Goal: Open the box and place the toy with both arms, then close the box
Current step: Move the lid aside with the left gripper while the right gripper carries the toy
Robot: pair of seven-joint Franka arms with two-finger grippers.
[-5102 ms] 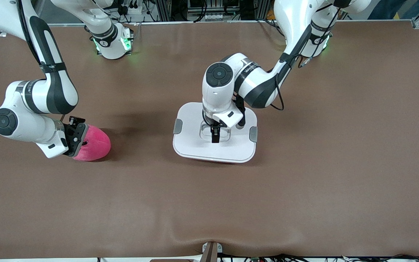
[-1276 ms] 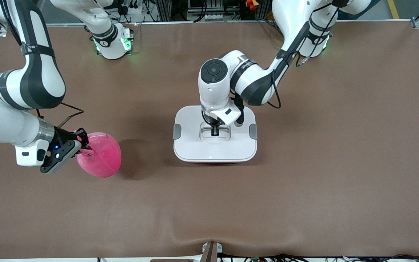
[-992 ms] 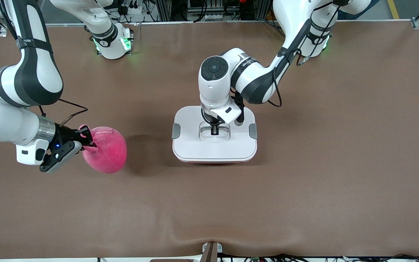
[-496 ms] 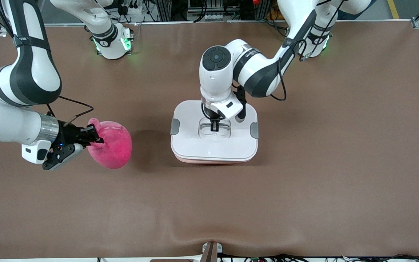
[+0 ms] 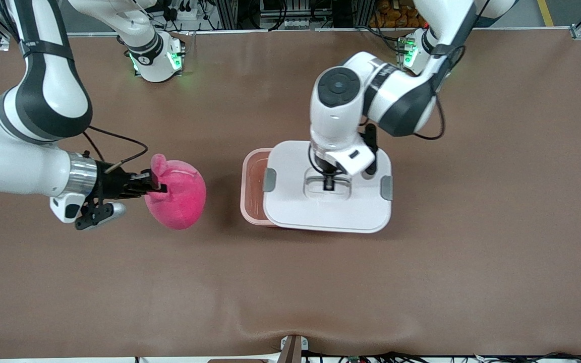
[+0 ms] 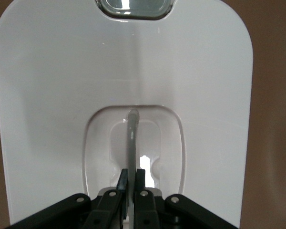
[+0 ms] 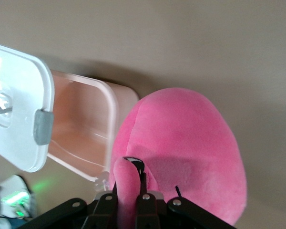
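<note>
Half done: your left gripper (image 5: 329, 182) pinches lid (image 5: 328, 212), box (image 5: 253, 186) partly uncovered at center frame.
Toy (image 5: 177, 194): your right gripper (image 5: 155, 185) clamps it mid-left; drop-in and closing left.

Bright, even overhead light; soft shadows fall on the table (image 5: 290, 282), wrist views slightly blurred up close

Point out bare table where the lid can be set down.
Bare table lies toward the left arm's end, beside the lid held by the left gripper. It is crowded between tub and toy, which the right gripper holds.
</note>
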